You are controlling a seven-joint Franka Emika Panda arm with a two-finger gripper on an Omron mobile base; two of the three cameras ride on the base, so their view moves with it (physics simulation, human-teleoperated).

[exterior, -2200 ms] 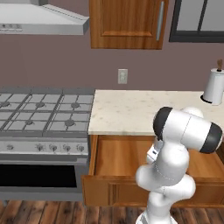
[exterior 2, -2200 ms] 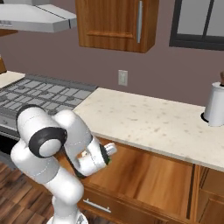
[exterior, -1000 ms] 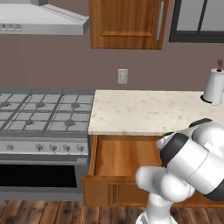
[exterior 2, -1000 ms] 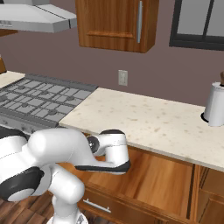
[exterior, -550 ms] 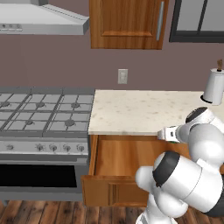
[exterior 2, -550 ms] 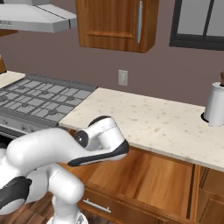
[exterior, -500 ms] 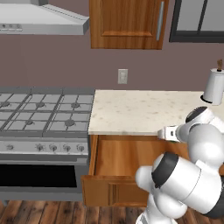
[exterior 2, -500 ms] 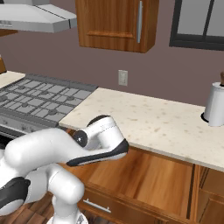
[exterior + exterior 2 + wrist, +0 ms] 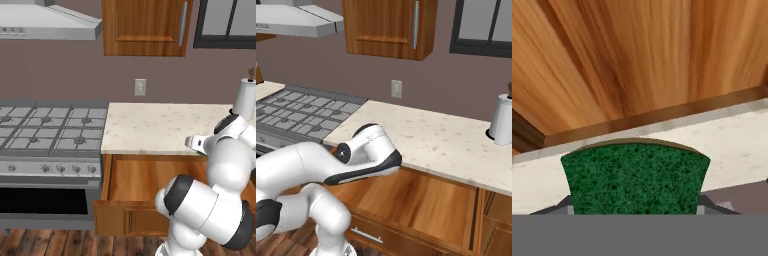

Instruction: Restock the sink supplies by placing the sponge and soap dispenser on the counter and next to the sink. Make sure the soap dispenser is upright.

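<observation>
- In the hand view we see the sponge (image 9: 635, 178) right up close, its dark green face toward the camera, pinched in the jaws with a grey finger edge showing at each lower corner.
- Past the sponge in that view lie a strip of the speckled tabletop (image 9: 732, 135), its pale front edge, and then the wood floor of the open drawer (image 9: 627, 55).
- In the left base view we see the white arm (image 9: 215, 200) rising at the lower right and bending up in front of the drawer (image 9: 145, 180), which stands pulled out under the tabletop (image 9: 155, 125).
- The hand end of the arm (image 9: 196, 143) sits at the front edge of the tabletop, near its right end, with a sliver of green just below it; we cannot make out the jaws themselves here.
- In the right base view the arm's wrist (image 9: 368, 150) hangs over the near left corner of the drawer (image 9: 421, 200), just in front of the tabletop (image 9: 441, 135).
- To the left of the tabletop stands the gas stove (image 9: 45, 125), with the hood (image 9: 45, 22) above it.
- At the far right of the tabletop stands a white paper-towel roll (image 9: 502, 120).
- On the back wall we see an outlet (image 9: 140, 87), a wooden cabinet (image 9: 145, 27) and a dark window (image 9: 227, 22).
</observation>
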